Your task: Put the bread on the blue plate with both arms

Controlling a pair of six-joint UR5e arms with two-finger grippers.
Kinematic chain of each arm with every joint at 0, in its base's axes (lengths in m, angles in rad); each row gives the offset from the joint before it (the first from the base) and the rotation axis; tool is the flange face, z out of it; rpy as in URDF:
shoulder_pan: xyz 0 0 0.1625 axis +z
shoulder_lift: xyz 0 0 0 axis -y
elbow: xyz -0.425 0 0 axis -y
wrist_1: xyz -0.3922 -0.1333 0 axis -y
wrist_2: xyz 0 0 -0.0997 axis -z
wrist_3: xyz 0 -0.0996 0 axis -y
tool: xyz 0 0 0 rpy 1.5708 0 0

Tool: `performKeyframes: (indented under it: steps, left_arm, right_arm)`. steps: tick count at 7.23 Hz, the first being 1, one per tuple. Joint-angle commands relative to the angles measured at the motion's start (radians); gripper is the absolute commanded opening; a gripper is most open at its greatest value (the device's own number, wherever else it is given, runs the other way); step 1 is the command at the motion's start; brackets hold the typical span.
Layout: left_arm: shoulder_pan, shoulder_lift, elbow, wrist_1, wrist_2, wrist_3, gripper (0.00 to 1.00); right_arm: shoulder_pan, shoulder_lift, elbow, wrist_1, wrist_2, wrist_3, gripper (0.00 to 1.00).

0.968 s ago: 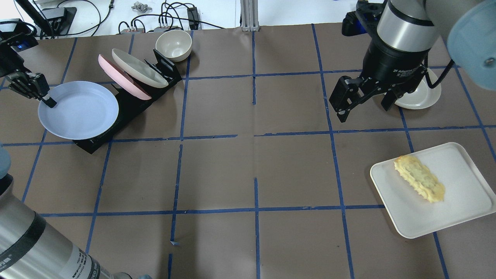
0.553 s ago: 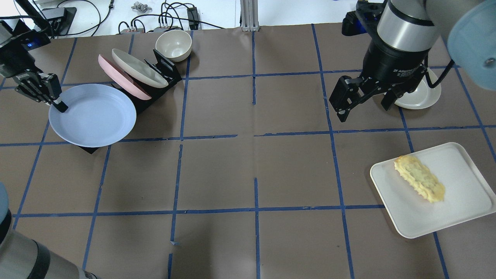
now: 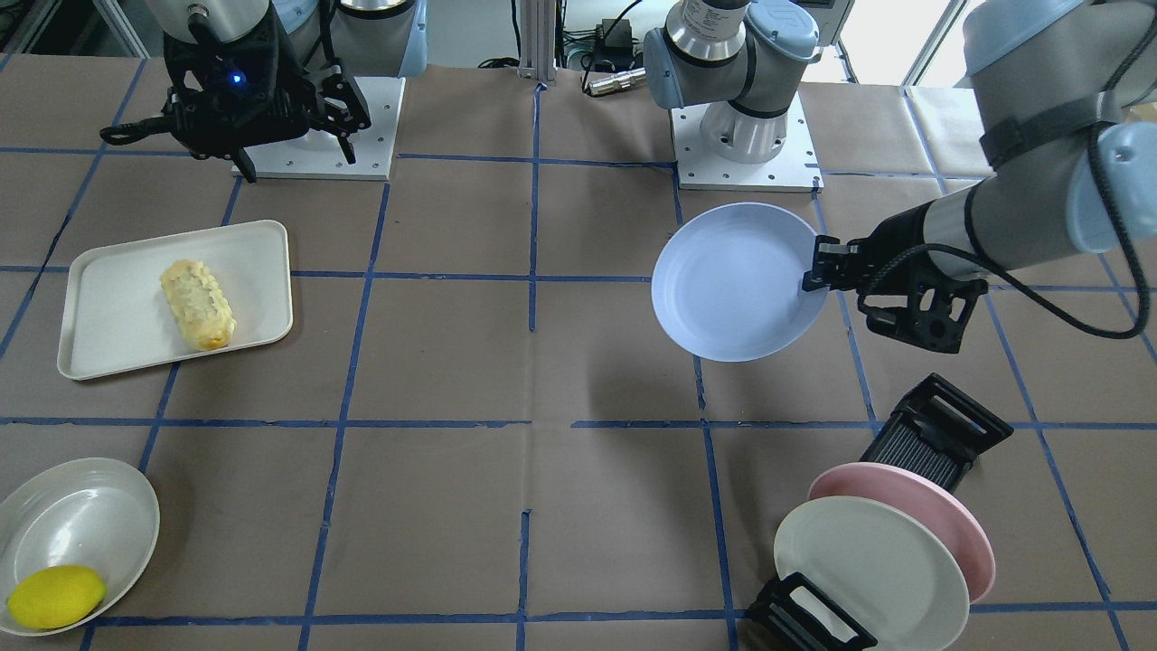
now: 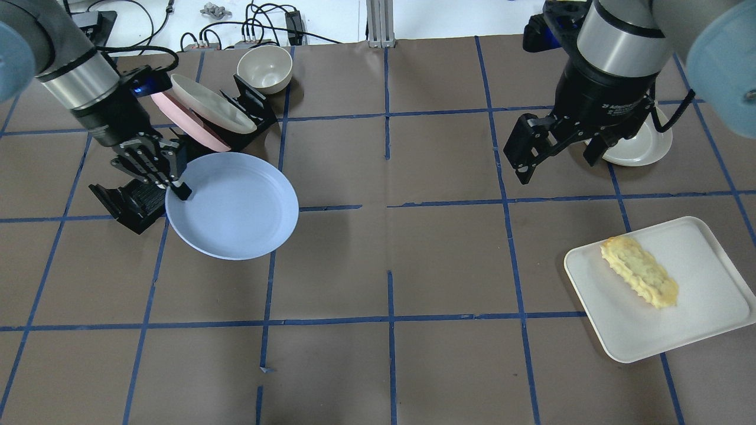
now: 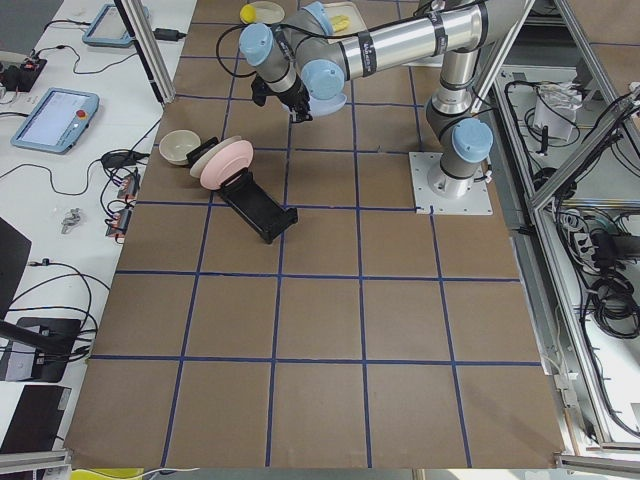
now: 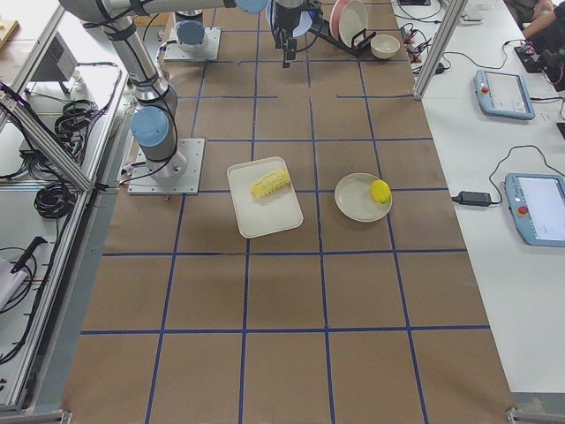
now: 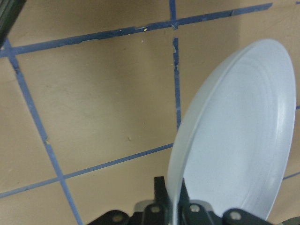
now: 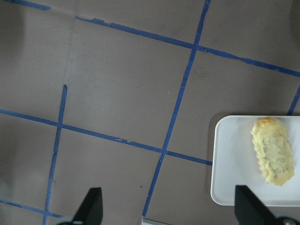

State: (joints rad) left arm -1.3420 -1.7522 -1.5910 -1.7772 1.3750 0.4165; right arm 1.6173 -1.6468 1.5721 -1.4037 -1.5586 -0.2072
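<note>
Oblong pale-yellow bread [image 4: 639, 271] lying slantwise on a white tray [image 4: 697, 265], on the robot's right side of the desk [image 4: 449, 260], untouched. Looks light and soft — ridged, bumpy crust, one browned end, probably easy to dent or crumble under a hard squeeze. Best taken from above across the narrow middle, with gentle pressure; rough crust likely to give good purchase there. Bare tray along both long sides, enough for a pinch.

Right fingers [image 4: 518, 153] spread wide and empty, hanging high over the desk, well apart from the bread.

Blue plate [image 4: 231, 206] held off the desk by its rim, left fingers [image 4: 180, 190] closed tight on the edge, over the left half just beside a black dish rack [image 4: 127, 209]. Seems stiff, smooth and fairly light, yet gripped at a single rim point — liable to tip or slide once weighted, so probably safer laid flat before loading.

Brown paper over the whole desk, flat and matte, ruled into squares by blue tape. Plenty of room for a set-down in the squares between plate and tray, by the look of it. Pink plate [image 4: 204, 133] and cream plate [image 4: 215, 106] leaning in the rack, a cream bowl [image 4: 264, 66] behind. Farther out on the right, a white dish [image 3: 81, 515] holding a lemon [image 3: 54, 597]. Cables and boxes beyond the far edge.
</note>
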Motion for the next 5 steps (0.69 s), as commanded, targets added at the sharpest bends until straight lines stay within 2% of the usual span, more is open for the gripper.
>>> performKeyframes:
  steps: [1, 2, 3, 5]
  left_arm:
    - [-0.093, 0.000, -0.088, 0.160, -0.115, -0.109, 0.03]
    - [-0.150, -0.013, -0.116, 0.245, -0.173, -0.151, 0.03]
    - [-0.187, -0.041, -0.121, 0.290, -0.189, -0.177, 0.03]
    - [-0.285, -0.119, -0.122, 0.462, -0.214, -0.345, 0.03]
  right_arm:
    - [0.001, -0.007, -0.001, 0.008, -0.014, 0.012, 1.00]
    - [0.001, -0.005, 0.000, -0.001, -0.014, 0.008, 1.00]
    - [0.001, -0.005, 0.003, 0.002, -0.011, 0.005, 1.00]
    - [0.000, -0.008, 0.025, 0.003, -0.011, 0.006, 1.00]
